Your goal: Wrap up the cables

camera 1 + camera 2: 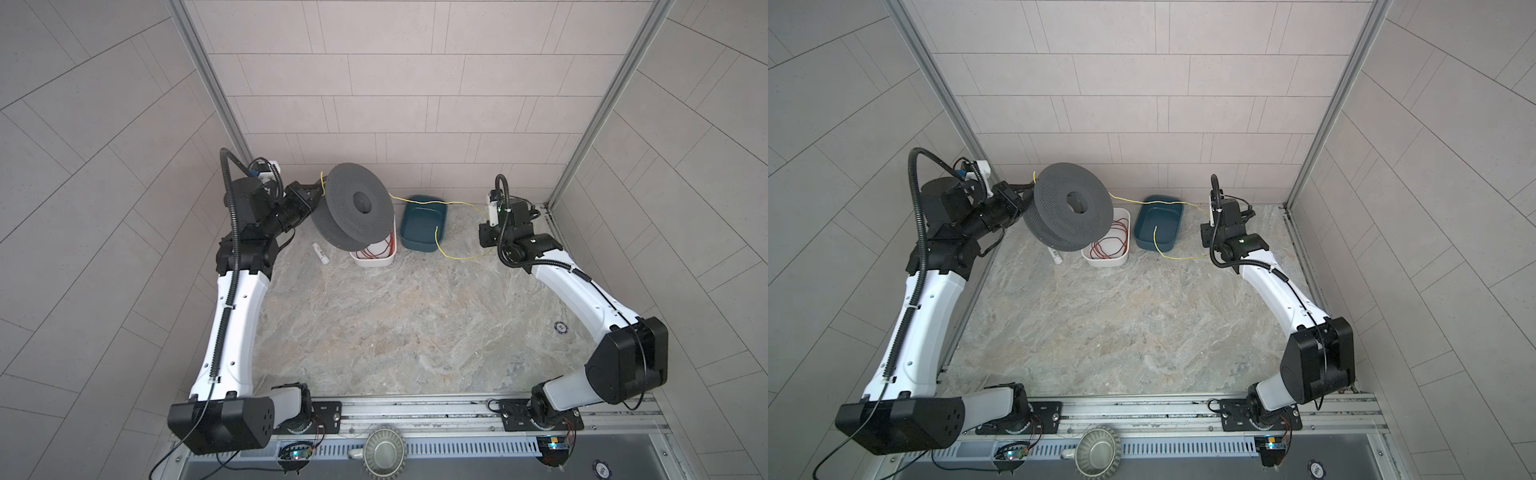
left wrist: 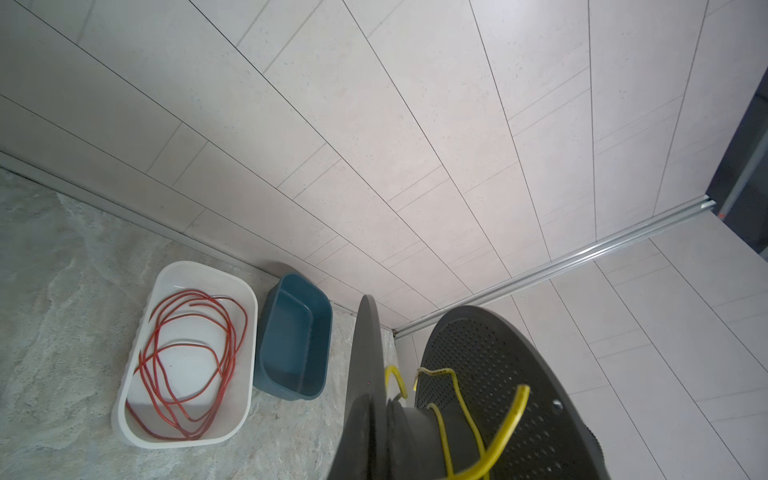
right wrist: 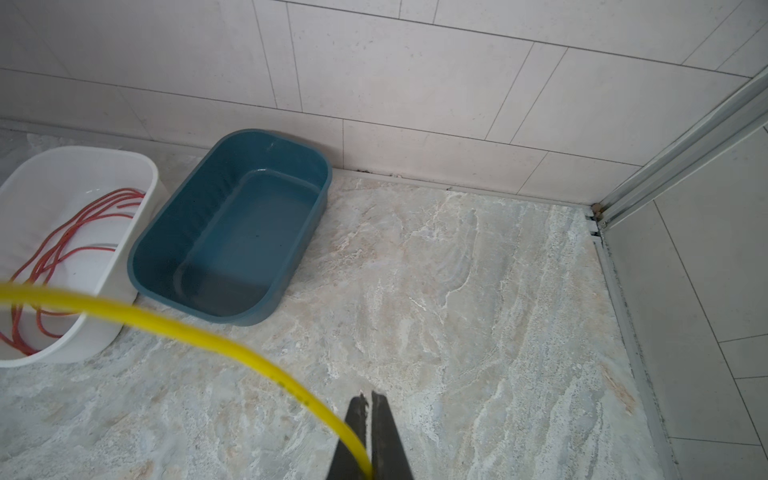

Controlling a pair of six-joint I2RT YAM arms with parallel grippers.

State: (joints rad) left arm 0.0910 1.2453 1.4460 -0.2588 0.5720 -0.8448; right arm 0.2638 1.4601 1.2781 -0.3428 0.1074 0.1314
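yellow cable (image 1: 432, 203): it leaves the hub of the spool (image 1: 340, 226), crosses in the air over the blue bin (image 1: 417, 246) and ends in your right hand (image 3: 368, 401). Past the pinch, the slack loops over the tabletop (image 1: 395, 332), and the free end rises above the blue bin.
turns on the hub: the left wrist view shows only a few, standing loose off the hub, with one end poking past a flange. The wire looks springy, so they could jump off if you let the tension drop.
right hand: closed narrow, with the cable pinched between the fingertips. Wire this thin may slide through or pop out sideways if you pull hard.
left hand (image 1: 313, 194): closed narrow at the spool's far side, carrying it tilted above the white bin (image 1: 372, 263). The contact is hidden behind the flange, so how firm the hold is cannot be judged. A sharp tug along the cable could twist the spool in it.
if the spool slips: it probably lands in the white bin on the red wire (image 2: 183, 345), and the two wires tangle.
slack tail: as you draw it in, it may hook on the blue bin's rim and drag the bin.
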